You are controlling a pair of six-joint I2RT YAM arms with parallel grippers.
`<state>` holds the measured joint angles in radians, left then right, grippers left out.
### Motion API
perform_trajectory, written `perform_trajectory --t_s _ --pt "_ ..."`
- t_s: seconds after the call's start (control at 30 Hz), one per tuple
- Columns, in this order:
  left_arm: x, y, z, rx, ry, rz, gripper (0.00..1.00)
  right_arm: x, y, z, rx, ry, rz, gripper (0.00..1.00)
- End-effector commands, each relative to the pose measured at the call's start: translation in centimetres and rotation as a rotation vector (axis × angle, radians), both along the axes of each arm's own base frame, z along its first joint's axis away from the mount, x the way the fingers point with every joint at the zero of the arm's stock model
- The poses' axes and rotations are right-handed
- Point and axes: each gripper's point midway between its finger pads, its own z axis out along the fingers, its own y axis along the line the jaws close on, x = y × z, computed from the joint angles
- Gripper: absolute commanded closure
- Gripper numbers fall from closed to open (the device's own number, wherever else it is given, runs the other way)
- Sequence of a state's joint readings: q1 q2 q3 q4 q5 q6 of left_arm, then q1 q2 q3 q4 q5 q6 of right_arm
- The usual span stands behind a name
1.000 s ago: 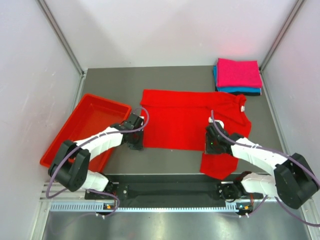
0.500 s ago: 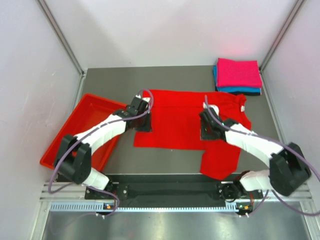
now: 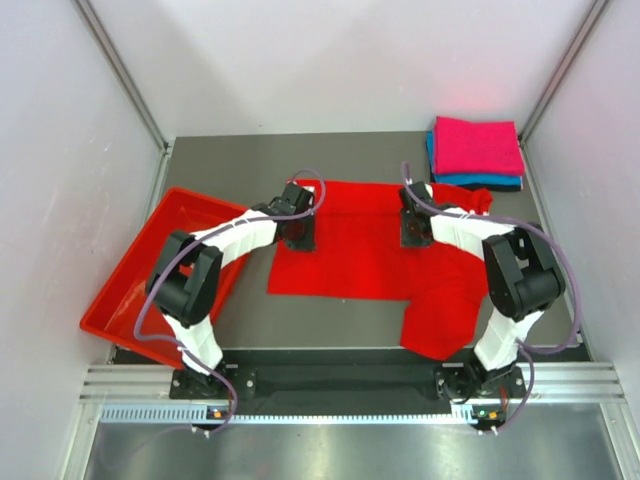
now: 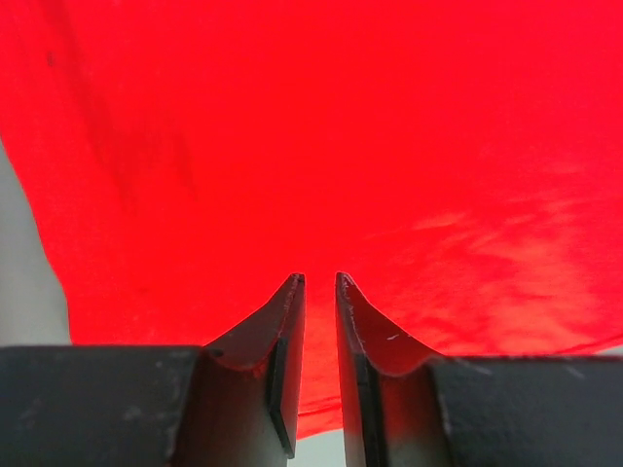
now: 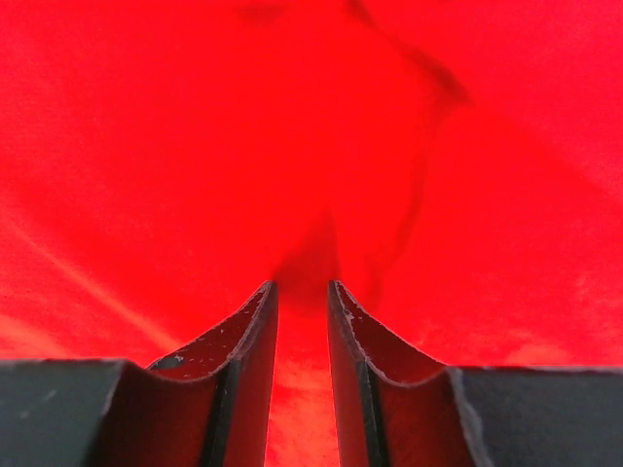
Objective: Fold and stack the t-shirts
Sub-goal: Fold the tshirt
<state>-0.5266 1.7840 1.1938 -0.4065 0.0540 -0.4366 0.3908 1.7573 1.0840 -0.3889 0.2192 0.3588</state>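
Note:
A bright red t-shirt point(image 3: 360, 255) lies spread flat mid-table, with one sleeve point(image 3: 440, 322) reaching toward the near edge. My left gripper point(image 3: 303, 232) sits low over its far-left part and my right gripper point(image 3: 412, 228) over its far-right part. In the left wrist view the left gripper point(image 4: 318, 277) has a narrow gap, and flat red cloth point(image 4: 341, 126) lies beyond and under it. The right gripper point(image 5: 302, 284) also shows a narrow gap, and a dark crease runs through the cloth point(image 5: 195, 146) at its tips. A folded magenta t-shirt point(image 3: 478, 145) tops a teal one point(image 3: 465, 181) at the far right.
A rigid red tray point(image 3: 125, 285) lies tilted at the table's left, beside the left arm. The folded stack fills the far right corner, close to the right wall. Bare grey table point(image 3: 240, 160) shows beyond the red shirt and in front of it.
Both grippers have travelled from the shirt's near edge toward its far part. The shirt's outline has stayed in place over the last half second.

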Motion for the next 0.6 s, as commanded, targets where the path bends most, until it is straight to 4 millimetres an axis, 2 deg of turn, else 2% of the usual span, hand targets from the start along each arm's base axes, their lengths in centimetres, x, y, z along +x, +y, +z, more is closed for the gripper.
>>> perform_trajectory --t_s 0.0,0.07,0.1,0.13,0.17,0.23,0.3,0.33,0.4,0.43,0.57 --pt "-0.4 1.0 -1.5 0.029 0.012 0.031 0.76 -0.3 0.6 -0.1 0.031 -0.018 0.012 0.73" --pt "-1.8 1.0 -2.1 0.021 0.053 0.010 0.78 -2.1 0.2 -1.1 0.024 0.009 -0.003 0.72" --pt "-3.1 1.5 -3.0 0.038 0.081 0.019 0.78 -2.7 0.1 -1.4 0.024 0.017 -0.012 0.72" --pt "-3.5 1.8 -3.3 0.046 0.078 0.028 0.78 -3.4 0.0 -1.7 0.020 0.032 -0.015 0.73" --pt "-4.8 2.8 -4.0 0.069 0.089 0.047 0.78 -4.6 -0.4 -2.4 0.003 0.058 -0.019 0.73" --pt "-6.0 3.5 -4.5 0.075 0.104 0.054 0.77 -5.8 -0.5 -2.9 0.010 0.076 -0.029 0.73" --pt "-7.2 5.0 -5.3 0.114 0.112 0.075 0.77 -7.8 -0.6 -3.6 0.011 0.101 -0.027 0.73" --pt "-7.5 5.2 -5.0 0.112 0.106 0.079 0.77 -9.0 -0.5 -3.8 0.009 0.111 -0.012 0.73" --pt "-9.0 5.8 -5.6 0.117 0.134 0.085 0.77 -10.2 -0.3 -3.9 0.021 0.119 -0.016 0.73" --pt "-9.3 5.8 -5.2 0.103 0.123 0.084 0.77 -11.4 -0.2 -4.3 0.016 0.131 -0.002 0.73" --pt "-11.9 6.4 -5.2 0.085 0.145 0.097 0.77 -13.5 0.2 -3.9 0.039 0.122 -0.004 0.72"
